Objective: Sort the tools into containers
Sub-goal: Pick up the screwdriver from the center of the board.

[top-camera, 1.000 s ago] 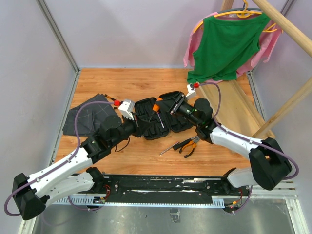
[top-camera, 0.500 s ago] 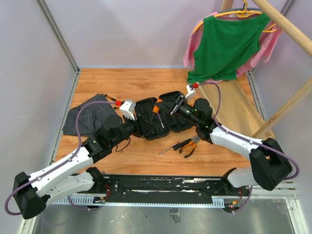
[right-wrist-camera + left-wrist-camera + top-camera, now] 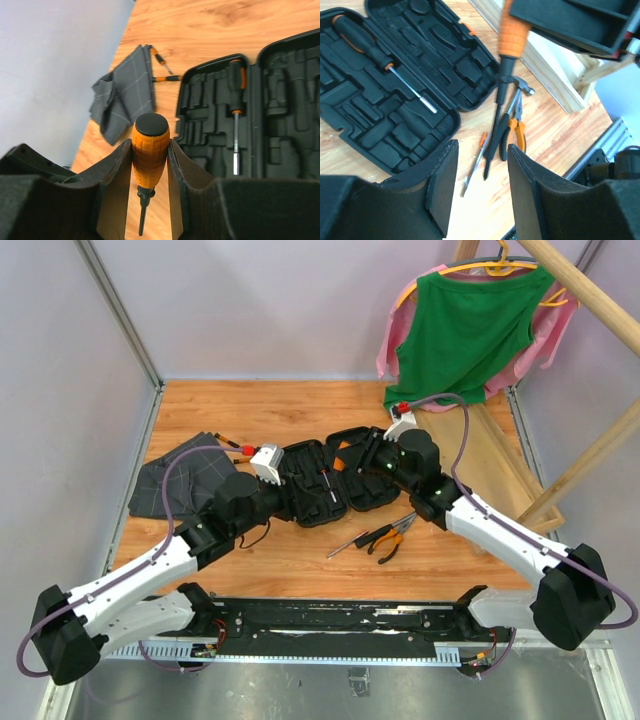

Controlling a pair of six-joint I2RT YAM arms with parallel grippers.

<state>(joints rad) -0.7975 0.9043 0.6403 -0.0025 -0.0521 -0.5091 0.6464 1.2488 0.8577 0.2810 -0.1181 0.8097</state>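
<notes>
- No readable text, brand or number is spotted anywhere, tbh.
- Nothing legible is seen on the tool case (image 3: 370,115) or the orange-handled screwdriver (image 3: 150,145).

The left arm (image 3: 130,580) at seven o'clock and the right arm (image 3: 500,535) at four o'clock are built of white links and black joints. A purple cable (image 3: 168,505) is looped along each. The left gripper (image 3: 480,150) and right gripper (image 3: 149,150) are moulded black.

The top camera looked down from above and behind me, taking in the whole table (image 3: 250,405). Both my wrist cameras sat close, each facing the open tool case (image 3: 445,50).
</notes>
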